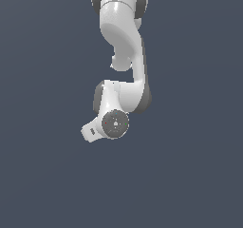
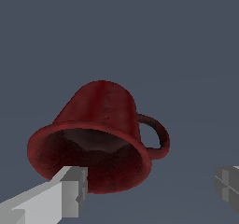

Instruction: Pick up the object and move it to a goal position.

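The object, a small dark red mug [image 2: 100,125], fills the middle of the wrist view, its wide mouth turned toward the camera, its inside dark and its little handle [image 2: 158,136] on one side. My gripper [image 2: 149,188] is open, with the jaws far apart. One grey finger [image 2: 70,190] overlaps the mug's rim in the picture, while the other finger [image 2: 228,185] stands well off beyond the handle side. Nothing is held. In the exterior view the white arm [image 1: 121,94] covers both the mug and the fingers.
A plain dark grey-blue surface [image 1: 190,175] lies all around the arm, and no other objects show in either view.
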`<state>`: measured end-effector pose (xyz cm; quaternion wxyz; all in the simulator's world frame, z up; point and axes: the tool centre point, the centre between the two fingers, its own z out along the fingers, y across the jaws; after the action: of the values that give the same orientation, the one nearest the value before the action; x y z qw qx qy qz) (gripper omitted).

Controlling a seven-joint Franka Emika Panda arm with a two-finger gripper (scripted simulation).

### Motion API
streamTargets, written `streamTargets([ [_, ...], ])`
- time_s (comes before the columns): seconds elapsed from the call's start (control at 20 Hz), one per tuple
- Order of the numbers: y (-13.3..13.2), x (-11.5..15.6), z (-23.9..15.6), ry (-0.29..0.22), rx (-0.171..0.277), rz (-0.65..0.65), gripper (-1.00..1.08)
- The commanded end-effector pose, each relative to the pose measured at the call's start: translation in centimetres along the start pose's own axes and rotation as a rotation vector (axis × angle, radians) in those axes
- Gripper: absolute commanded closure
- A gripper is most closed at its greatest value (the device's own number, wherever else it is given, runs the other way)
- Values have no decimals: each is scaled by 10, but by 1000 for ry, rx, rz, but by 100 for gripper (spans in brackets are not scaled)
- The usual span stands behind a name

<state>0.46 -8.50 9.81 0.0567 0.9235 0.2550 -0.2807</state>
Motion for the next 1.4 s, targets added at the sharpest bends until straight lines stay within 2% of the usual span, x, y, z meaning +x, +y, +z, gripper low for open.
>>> streamTargets([
  [0.0,0,0,0,0,0,0,-100],
  [0.65,0,-1,27,-2,0,-3,-100],
  [0.7,0,-1,27,-2,0,-3,108],
  [1.35,2,-3,24,-2,0,-2,108],
])
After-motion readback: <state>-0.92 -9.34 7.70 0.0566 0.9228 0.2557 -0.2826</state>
